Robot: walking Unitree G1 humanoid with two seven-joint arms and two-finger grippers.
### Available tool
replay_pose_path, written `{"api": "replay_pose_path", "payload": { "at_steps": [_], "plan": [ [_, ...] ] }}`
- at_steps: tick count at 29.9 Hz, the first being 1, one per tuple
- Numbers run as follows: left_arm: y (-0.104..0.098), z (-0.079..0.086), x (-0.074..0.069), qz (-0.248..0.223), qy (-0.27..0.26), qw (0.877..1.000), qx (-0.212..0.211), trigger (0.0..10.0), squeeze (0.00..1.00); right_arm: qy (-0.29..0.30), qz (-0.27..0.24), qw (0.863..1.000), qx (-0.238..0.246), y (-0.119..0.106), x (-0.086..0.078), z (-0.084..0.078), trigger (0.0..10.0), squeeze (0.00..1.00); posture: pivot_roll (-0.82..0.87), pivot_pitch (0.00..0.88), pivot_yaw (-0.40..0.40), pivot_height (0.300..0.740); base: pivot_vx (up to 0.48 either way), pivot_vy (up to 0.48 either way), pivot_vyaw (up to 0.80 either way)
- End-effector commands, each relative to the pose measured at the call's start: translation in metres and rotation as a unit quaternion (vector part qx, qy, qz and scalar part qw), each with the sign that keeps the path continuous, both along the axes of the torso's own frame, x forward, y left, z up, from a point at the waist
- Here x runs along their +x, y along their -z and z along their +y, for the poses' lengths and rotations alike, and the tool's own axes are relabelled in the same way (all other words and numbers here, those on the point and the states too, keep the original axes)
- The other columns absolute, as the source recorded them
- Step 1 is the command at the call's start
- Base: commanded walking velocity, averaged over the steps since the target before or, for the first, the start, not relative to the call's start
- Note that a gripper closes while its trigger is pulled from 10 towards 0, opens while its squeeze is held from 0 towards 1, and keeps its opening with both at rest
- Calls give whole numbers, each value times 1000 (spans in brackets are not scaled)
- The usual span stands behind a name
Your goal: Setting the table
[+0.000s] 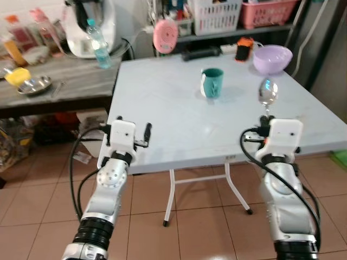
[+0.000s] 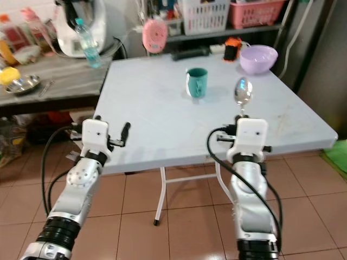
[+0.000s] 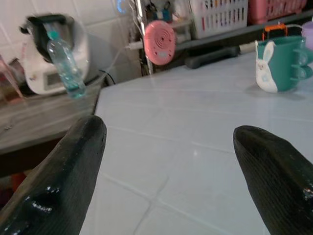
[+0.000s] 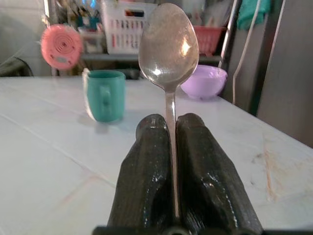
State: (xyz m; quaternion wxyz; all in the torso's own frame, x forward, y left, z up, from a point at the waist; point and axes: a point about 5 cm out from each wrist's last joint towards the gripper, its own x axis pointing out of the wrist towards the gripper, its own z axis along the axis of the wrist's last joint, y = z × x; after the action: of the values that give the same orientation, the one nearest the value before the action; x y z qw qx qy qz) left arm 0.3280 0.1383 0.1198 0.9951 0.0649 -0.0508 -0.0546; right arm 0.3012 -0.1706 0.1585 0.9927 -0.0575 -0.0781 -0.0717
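A pale folding table (image 1: 162,124) stands before me. On it are a teal mug (image 1: 211,82) near the middle and a lilac bowl (image 1: 272,58) at the far right corner. My right gripper (image 4: 171,120) is shut on the handle of a metal spoon (image 1: 268,92), which stands upright over the table's near right edge, bowl end up. In the right wrist view the spoon (image 4: 168,44) rises between the mug (image 4: 104,95) and the bowl (image 4: 203,81). My left gripper (image 3: 171,132) is open and holds nothing, at the table's near left edge, pointing across the tabletop toward the pink round device.
A grey counter (image 1: 70,86) on the left carries a water bottle (image 1: 97,43), a white appliance (image 1: 89,24), a steel plate (image 1: 33,84) and jars. Behind the table are a pink round device (image 1: 165,35), an orange-black gadget (image 1: 244,50) and a shelf with baskets (image 1: 217,15). Tiled floor lies below.
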Motion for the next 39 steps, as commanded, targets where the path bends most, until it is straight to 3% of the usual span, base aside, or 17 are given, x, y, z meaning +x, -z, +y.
{"api": "replay_pose_path", "payload": {
  "at_steps": [1, 39],
  "plan": [
    [0, -1, 0, 2, 1, 1000, -3, 10000, 0, 3, -11, 1000, -1, -6, 0, -1, 10000, 0, -137, 0, 104, 740, 0, 405, 0],
    [1, -8, 1, 2, 15, 1000, -10, 10000, 0, 4, -11, 1000, -7, -5, 1, -3, 10000, 0, -134, 0, 102, 740, 0, 423, 0]
  ]
}}
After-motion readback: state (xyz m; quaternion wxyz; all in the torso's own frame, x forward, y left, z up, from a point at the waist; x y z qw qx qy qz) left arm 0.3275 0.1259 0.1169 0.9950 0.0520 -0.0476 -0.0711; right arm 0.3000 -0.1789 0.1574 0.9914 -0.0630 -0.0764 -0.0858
